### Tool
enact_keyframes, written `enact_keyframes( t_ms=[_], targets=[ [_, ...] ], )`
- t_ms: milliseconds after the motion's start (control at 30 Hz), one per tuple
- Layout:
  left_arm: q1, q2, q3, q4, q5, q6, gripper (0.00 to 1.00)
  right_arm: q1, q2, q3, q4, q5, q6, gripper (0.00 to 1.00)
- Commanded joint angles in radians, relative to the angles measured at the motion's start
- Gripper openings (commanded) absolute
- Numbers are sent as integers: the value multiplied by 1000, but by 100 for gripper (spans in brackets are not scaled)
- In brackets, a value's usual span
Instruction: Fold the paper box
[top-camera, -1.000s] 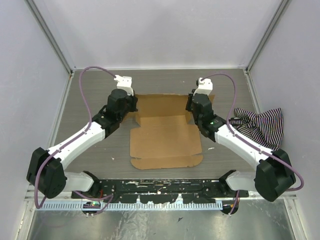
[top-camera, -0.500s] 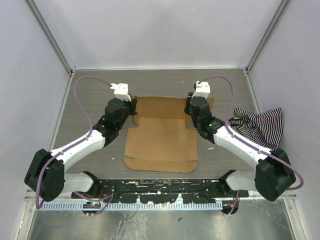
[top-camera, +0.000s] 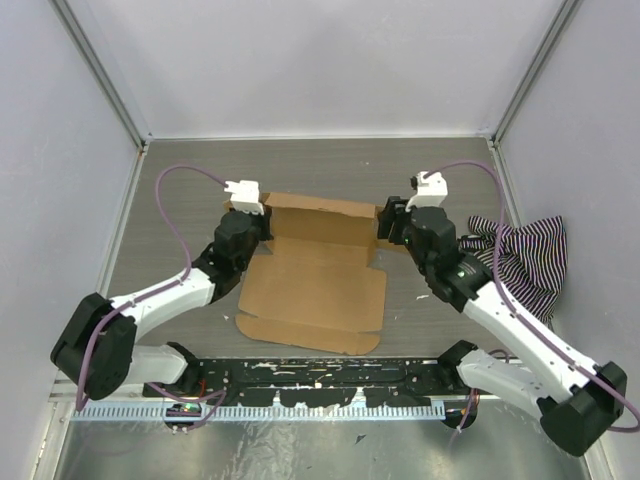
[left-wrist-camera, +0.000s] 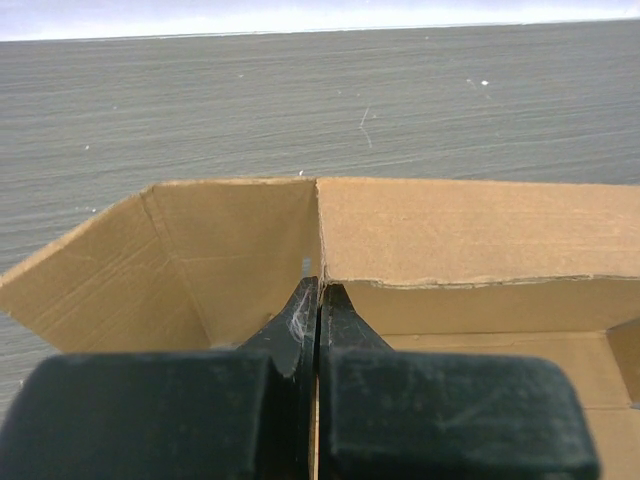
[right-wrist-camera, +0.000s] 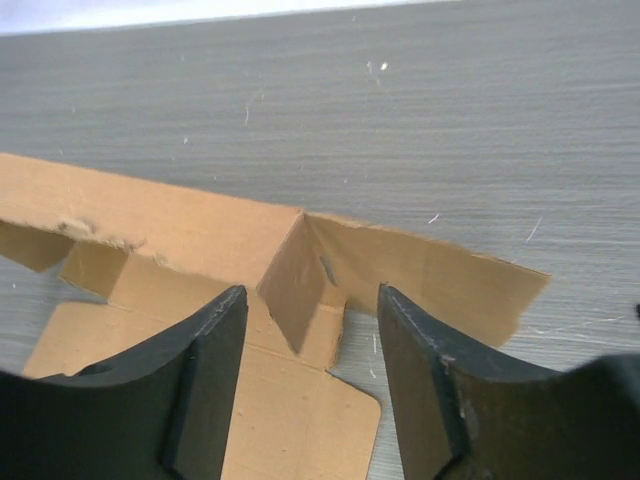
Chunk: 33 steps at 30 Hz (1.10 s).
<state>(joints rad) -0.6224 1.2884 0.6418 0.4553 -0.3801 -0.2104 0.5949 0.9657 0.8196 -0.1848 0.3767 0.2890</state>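
Since a second ago the paper box (top-camera: 315, 285) has slid toward the counter's (top-camera: 180, 180) near edge, where my left gripper (left-wrist-camera: 318, 300) pinches its back-left corner while my right gripper (right-wrist-camera: 310, 296) gapes open astride the back-right corner, which, unheld, could spring flat.

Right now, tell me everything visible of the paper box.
The paper box is brown cardboard, a die-cut sheet lying mostly flat on the grey table. Its far panel is raised as a wall, with flaps bent at both corners. The left gripper pinches the left corner; the open right gripper straddles the right corner flap.
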Motion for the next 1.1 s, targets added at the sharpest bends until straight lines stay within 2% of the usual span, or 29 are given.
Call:
enact_keyframes(
  t_ms=[0,167,300,400,567,667,833,1067],
  targets=[
    [-13,37,-44,55,-98,43,0,5,-75,-19,-23,122,36,61],
    [-25,49,-82,136,-171,65,0,-3,-43,-62,-27,497,158,60],
    [-26,49,-86,142,-211,65,0,-73,62,-20,-89,506,175,56],
    [-28,57,-82,144,-239,69,0,-191,161,33,-148,405,197,51],
    [-30,59,-74,143,-275,88,0,-313,180,-14,29,208,73,52],
    [-32,49,-76,142,-286,82,0,-413,206,-19,110,-7,21,52],
    [-33,36,-77,130,-298,85,0,-468,320,16,193,-220,-54,50],
    [-35,36,-61,101,-309,83,0,-535,521,41,383,-490,-66,45]
  ],
)
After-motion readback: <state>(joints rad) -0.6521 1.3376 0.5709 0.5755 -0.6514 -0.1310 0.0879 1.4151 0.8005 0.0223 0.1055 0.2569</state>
